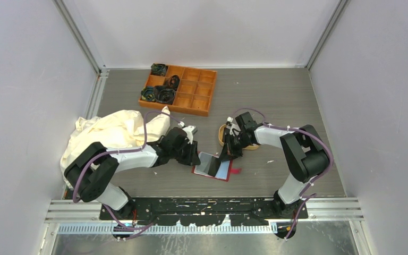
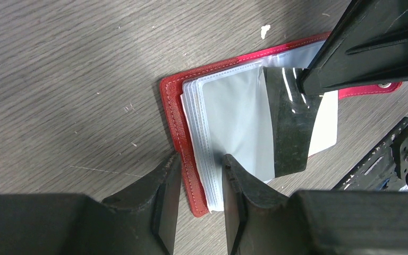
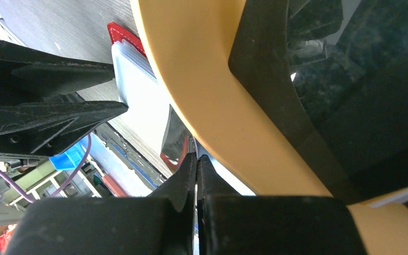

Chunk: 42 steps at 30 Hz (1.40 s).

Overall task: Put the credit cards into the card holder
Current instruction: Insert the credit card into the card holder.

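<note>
Card holder [image 2: 173, 106], red, lies opened on the grey table [image 2: 58, 79] between the two arms, and its clear plastic pockets [image 2: 234, 111] face up. The left gripper [image 2: 201, 162] is partly open and stands across the near edge of the holder: one finger is just outside the red cover, and the other finger [image 2: 234, 196] rests on the stack of pockets. One black card [image 2: 289, 127] lies slanted over the pockets, with a white card [image 2: 325, 122] beside it. The right gripper [image 3: 195, 159] has its jaws pressed fully together, with the tips at the upper end of this black card; I cannot tell if the card is really pinched. A tan tray [image 3: 218, 95] with more dark cards [image 3: 361, 79] inside is just beside the right gripper.
</note>
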Each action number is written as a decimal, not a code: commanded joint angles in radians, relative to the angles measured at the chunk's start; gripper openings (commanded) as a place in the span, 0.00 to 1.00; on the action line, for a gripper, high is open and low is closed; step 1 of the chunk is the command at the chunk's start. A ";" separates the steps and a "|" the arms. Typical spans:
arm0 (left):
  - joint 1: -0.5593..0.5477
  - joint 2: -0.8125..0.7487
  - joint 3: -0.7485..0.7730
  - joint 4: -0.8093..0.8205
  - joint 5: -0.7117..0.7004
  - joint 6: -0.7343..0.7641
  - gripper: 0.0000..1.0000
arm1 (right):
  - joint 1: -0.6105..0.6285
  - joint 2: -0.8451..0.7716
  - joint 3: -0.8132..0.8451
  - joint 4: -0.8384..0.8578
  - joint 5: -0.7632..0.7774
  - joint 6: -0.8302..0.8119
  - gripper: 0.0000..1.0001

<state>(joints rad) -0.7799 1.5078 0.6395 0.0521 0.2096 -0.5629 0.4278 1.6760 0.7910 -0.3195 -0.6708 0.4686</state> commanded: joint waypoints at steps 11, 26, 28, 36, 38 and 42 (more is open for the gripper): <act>-0.002 0.041 0.017 0.050 0.037 0.017 0.33 | 0.000 0.037 0.025 0.038 0.028 0.029 0.01; -0.003 0.008 0.035 0.042 0.028 -0.006 0.36 | 0.001 0.068 0.044 0.080 0.036 0.025 0.06; -0.003 -0.022 0.042 0.014 -0.020 -0.006 0.38 | 0.001 0.073 0.054 0.073 0.032 0.016 0.08; -0.019 -0.325 -0.012 -0.101 -0.202 -0.050 0.49 | 0.001 0.075 0.076 0.041 0.034 -0.022 0.15; -0.048 -0.379 -0.029 -0.093 -0.202 -0.083 0.50 | 0.001 0.079 0.079 0.037 0.035 -0.023 0.16; -0.195 -0.371 -0.017 -0.059 -0.271 -0.127 0.48 | 0.002 0.088 0.085 0.030 0.034 -0.030 0.18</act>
<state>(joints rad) -0.8543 1.1179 0.6235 -0.0341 0.0204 -0.6353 0.4309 1.7306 0.8551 -0.2779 -0.7189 0.4652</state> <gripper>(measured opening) 0.492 0.175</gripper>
